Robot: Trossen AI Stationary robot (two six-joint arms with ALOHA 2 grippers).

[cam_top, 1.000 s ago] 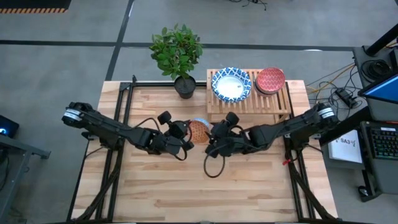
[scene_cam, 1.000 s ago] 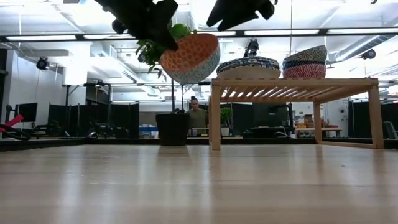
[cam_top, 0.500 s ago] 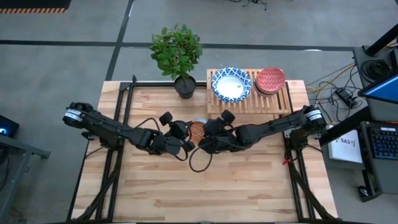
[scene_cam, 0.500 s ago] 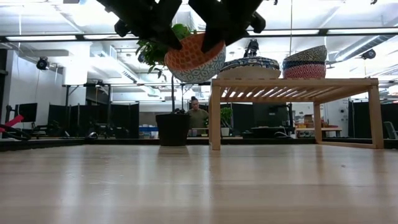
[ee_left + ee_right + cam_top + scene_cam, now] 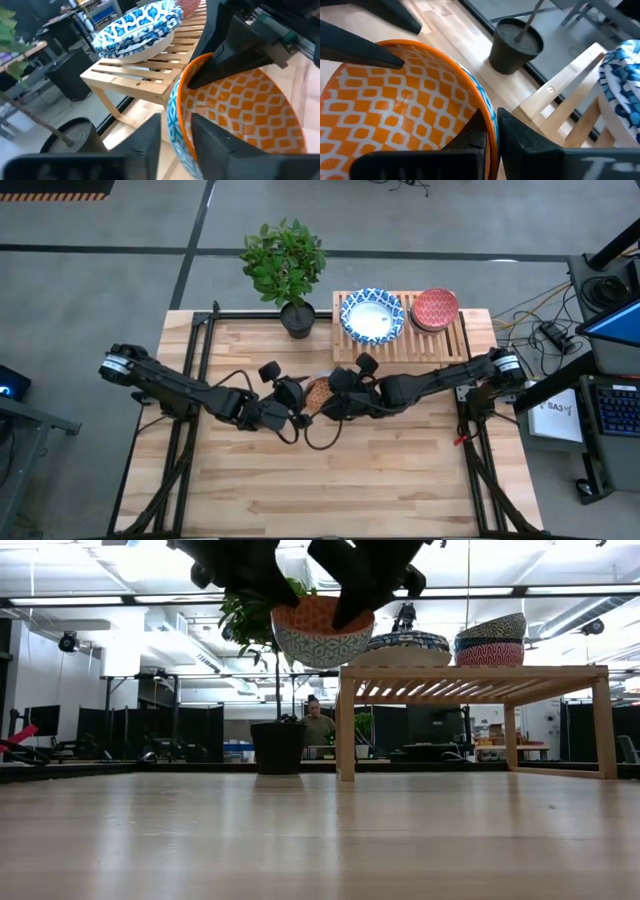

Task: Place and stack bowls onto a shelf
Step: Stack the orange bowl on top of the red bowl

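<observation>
A small orange bowl (image 5: pixel 320 630) with a blue-patterned outside hangs high over the table, between my two grippers, left of the shelf (image 5: pixel 400 342). My right gripper (image 5: pixel 496 137) is shut on its rim. My left gripper (image 5: pixel 176 142) is open on the opposite side, one finger inside the rim and one outside. On the shelf sit a wide blue-and-white bowl (image 5: pixel 372 315) and a red bowl (image 5: pixel 435 308). My right gripper pinches the rim of the orange bowl (image 5: pixel 489 112) on the side toward the shelf, one finger inside and one outside. It comes slanting down from the table's right. The bowl is lifted clear and tilted toward the front. My left gripper: I cannot tell whether its fingers touch the rim (image 5: pixel 175 117).
A black plant pot (image 5: pixel 297 318) with a leafy plant stands at the far edge, left of the shelf. A cable loop (image 5: pixel 318 438) hangs under the arms. In the low view a person (image 5: pixel 318 725) shows in the room behind.
My right gripper has closed on the rim of the orange bowl. The bowl, tilted a second ago, still hangs tilted and has shifted slightly toward the shelf.
</observation>
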